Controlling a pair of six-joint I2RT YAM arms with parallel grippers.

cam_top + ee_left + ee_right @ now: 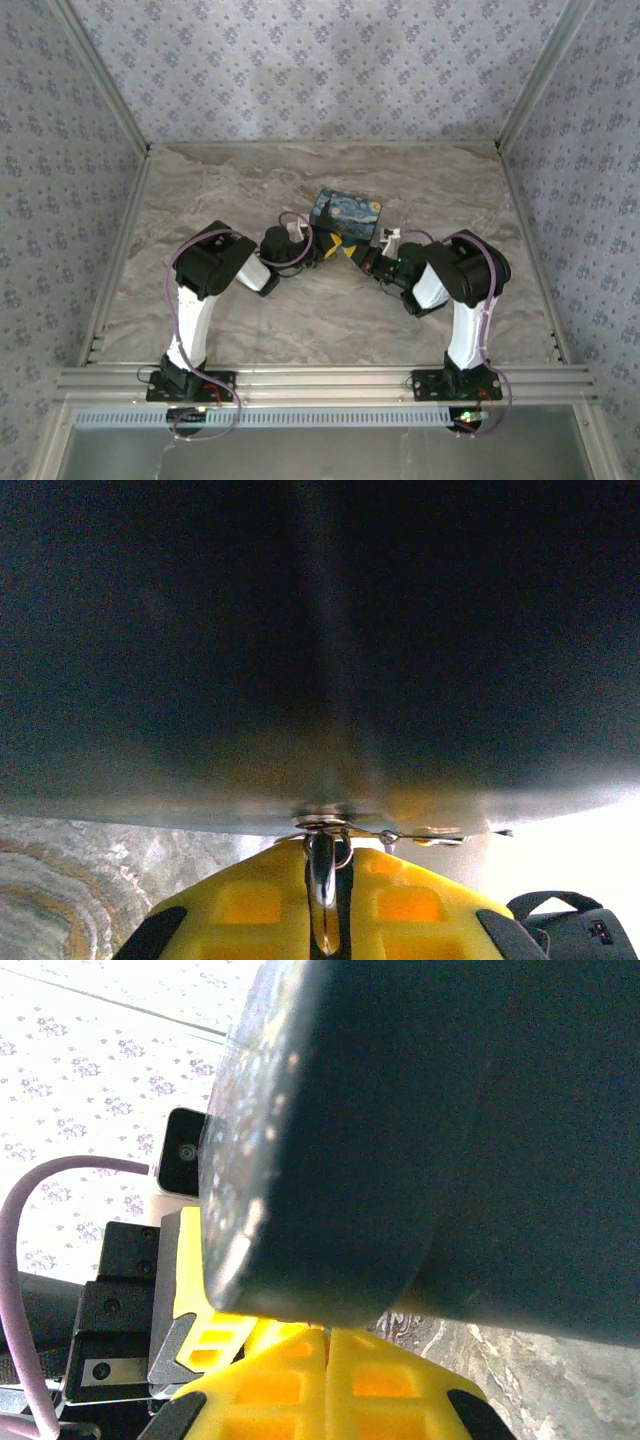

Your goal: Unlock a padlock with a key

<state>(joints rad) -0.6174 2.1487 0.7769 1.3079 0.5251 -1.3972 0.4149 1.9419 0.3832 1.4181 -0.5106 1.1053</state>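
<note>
The blue starry-print box (347, 210) stands mid-table, and both grippers meet at its near side. My left gripper (328, 246) is shut on a silvery key (322, 880) that stands between the yellow fingers (240, 905). The key's tip and ring touch the box's dark near side, and a thin wire ring (420, 835) runs off to the right. My right gripper (357, 254) is shut, its fingertips (290, 1380) pressed together just by the box's edge (450, 1110), nothing visible between them. The padlock is hidden.
The marble table (250, 180) is enclosed by wallpapered walls with metal posts on three sides. An aluminium rail (320, 382) carries both arm bases along the front edge. The left gripper's yellow finger (190, 1260) sits close beside the right gripper.
</note>
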